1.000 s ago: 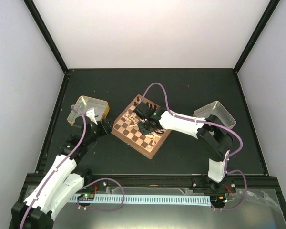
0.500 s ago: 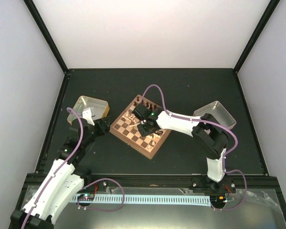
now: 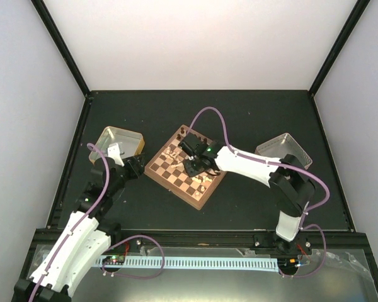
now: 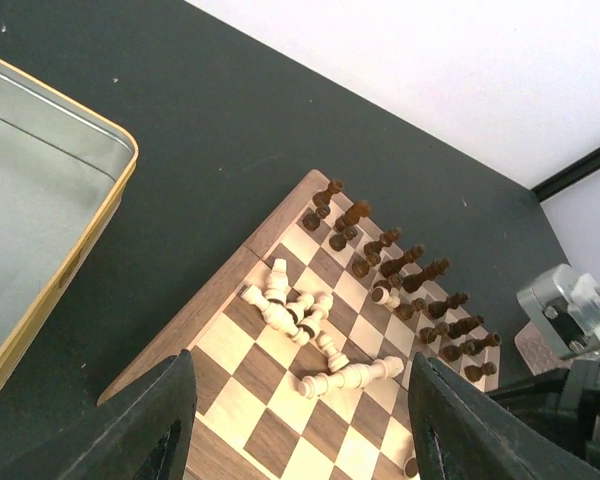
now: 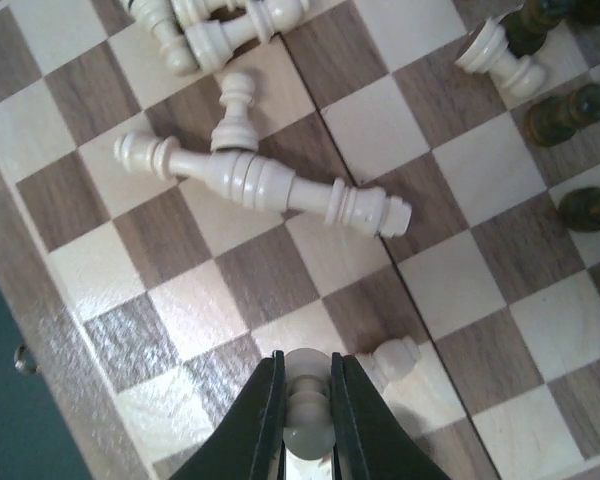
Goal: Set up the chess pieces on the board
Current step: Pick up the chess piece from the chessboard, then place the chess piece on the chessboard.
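Consists of 2 arms, left arm (image 3: 82,220) and right arm (image 3: 252,165), cased in glossy white shells with black joints and black bases. Carries 1 thin purple cable (image 3: 206,111) looped along each arm. Shows a small green light (image 3: 209,150) by the right wrist. Ends in the left gripper (image 4: 300,357) with 2 broad matte black fingers (image 4: 165,420), and the right gripper (image 5: 307,365) with 2 slim smooth black ones.

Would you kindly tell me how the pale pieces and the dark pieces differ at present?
The pale pieces are cream; the dark pieces are brown. Most pale pieces lie toppled mid-board; dark pieces stand upright in rows along one edge. Both are turned figures on the board.
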Robot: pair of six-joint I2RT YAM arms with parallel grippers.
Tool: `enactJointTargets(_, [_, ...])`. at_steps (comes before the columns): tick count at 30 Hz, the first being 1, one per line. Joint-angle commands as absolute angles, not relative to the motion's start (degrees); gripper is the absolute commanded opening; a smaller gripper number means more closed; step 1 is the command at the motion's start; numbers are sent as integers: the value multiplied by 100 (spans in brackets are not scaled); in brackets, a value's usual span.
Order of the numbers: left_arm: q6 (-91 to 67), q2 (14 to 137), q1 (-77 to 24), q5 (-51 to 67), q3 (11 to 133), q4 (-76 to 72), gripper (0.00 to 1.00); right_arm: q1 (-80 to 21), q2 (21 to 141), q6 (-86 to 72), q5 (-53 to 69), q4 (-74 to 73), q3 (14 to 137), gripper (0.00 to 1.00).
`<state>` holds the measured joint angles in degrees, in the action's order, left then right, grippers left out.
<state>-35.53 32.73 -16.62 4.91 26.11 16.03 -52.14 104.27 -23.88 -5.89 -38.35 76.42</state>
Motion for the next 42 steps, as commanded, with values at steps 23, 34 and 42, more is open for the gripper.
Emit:
enactJointTargets(23, [-3516,3403,-1687,448,2488,1371,60,-5676,10606,-2445,-505,-4121,7175,11])
enactJointTargets(34, [-3511,3427,-1687,461,2446,1347,60,-5671,10523,-2525,-725,-4222,7171,16])
enactJointTargets(42, [-3508,3438,-1688,481,2443,1366,60,-5673,10425,-2569,-427,-4271,7332,27])
